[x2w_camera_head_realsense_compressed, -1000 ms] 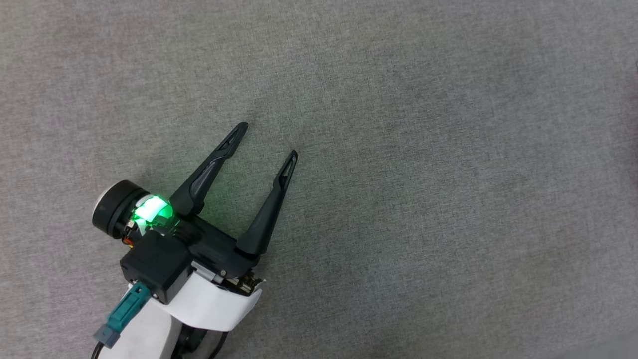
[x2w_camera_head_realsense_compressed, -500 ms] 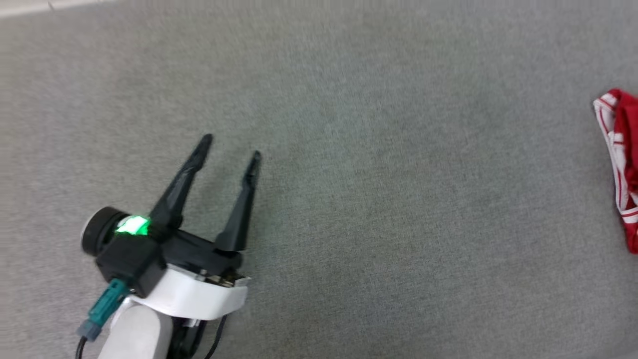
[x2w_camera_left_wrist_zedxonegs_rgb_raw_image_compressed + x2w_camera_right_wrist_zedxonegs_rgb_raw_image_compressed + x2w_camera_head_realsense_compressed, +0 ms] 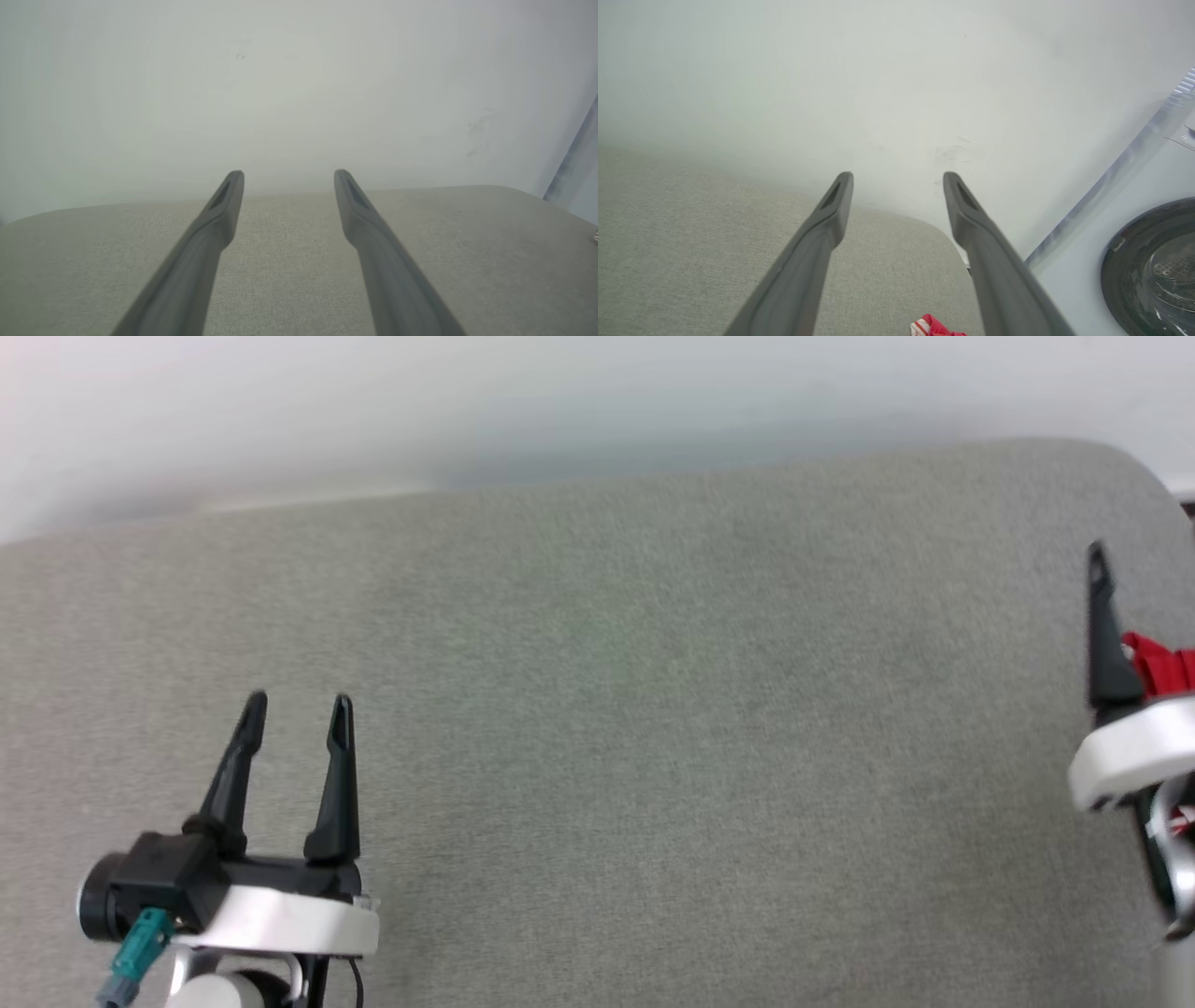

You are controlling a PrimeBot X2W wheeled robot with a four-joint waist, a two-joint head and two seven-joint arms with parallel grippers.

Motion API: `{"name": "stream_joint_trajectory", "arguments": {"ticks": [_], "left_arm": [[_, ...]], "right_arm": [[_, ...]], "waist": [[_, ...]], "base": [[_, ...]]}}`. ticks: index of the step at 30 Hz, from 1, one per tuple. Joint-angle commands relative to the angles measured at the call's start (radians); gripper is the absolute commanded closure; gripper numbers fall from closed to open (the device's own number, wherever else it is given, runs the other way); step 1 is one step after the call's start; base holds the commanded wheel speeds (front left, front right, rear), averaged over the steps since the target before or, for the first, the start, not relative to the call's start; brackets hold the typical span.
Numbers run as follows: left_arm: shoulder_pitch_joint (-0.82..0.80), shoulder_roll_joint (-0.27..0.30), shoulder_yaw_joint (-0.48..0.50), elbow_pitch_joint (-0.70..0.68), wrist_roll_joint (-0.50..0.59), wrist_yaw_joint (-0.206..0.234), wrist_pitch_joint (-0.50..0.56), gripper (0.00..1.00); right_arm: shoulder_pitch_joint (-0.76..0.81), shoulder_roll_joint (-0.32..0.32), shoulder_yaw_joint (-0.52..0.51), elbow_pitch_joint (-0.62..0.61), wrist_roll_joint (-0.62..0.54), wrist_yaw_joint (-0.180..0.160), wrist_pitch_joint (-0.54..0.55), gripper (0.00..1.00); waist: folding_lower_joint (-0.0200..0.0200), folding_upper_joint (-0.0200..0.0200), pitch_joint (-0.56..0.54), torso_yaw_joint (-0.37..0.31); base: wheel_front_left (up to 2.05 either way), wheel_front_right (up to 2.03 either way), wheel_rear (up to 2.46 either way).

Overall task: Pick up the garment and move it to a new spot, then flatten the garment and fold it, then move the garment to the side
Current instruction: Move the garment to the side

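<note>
Both claws are wide open with nothing in them. The left claw (image 3: 299, 702) sits at the lower left of the head view, its two dark fingers pointing up and away over the grey fabric cushion (image 3: 653, 709), and its own camera shows a clear gap between the fingers (image 3: 219, 219) with bare cushion underneath. The right claw (image 3: 898, 177) looks the same in its wrist view: fingers spread apart, nothing pinched between the tips. In the head view it's mostly cut off at the right edge, so you only get one dark finger (image 3: 1104, 635) and the white cuff below it. The red shirt (image 3: 1158, 667) is right there at that far right edge, just a scrap of it poking out beside that finger's base. From the right wrist camera a little red and white bit (image 3: 934, 326) shows at the bottom edge, low between the fingers and closer to the right-hand one. Can't tell if it's actually touching the claw. Behind the cushion is a plain pale wall (image 3: 560, 401), and off to the right of the right wrist view there's a white washing machine (image 3: 1148, 261) with a dark round door.
</note>
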Motion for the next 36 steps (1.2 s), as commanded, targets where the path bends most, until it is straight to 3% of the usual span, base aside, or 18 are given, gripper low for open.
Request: {"name": "stream_joint_trajectory", "arguments": {"ticks": [1, 6, 11, 20, 36], "left_arm": [[0.021, -0.006, 0.006, 0.015, 0.006, 0.002, -0.002, 0.0], [0.061, -0.02, 0.023, 0.063, 0.014, 0.0, -0.002, 0.0], [0.083, -0.031, 0.03, 0.084, 0.005, -0.004, -0.002, 0.0], [0.12, -0.031, 0.016, 0.091, -0.017, -0.009, -0.002, 0.0], [0.139, -0.02, 0.003, 0.11, -0.037, -0.01, -0.002, 0.0]], "right_arm": [[0.029, 0.023, -0.001, -0.009, -0.003, -0.001, -0.017, 0.0], [0.141, 0.119, 0.008, 0.004, 0.029, -0.001, -0.09, 0.0], [0.211, 0.146, 0.027, 0.065, 0.108, -0.001, -0.18, 0.0], [0.285, 0.16, 0.089, 0.156, 0.136, -0.001, -0.278, 0.0], [0.29, 0.164, 0.101, 0.19, 0.182, -0.001, -0.321, 0.0]], "waist": [[0.0002, 0.0, -0.049, 0.038], [0.0002, 0.0, -0.097, 0.058], [0.0002, 0.0, -0.12, 0.071], [0.0002, 0.0, -0.148, 0.072], [0.0002, 0.0, -0.152, 0.063]], "base": [[0.0, 0.0, 0.0], [0.0, 0.0, 0.0], [0.0, 0.0, 0.0], [0.0, 0.0, 0.0], [0.0, 0.0, 0.0]]}}
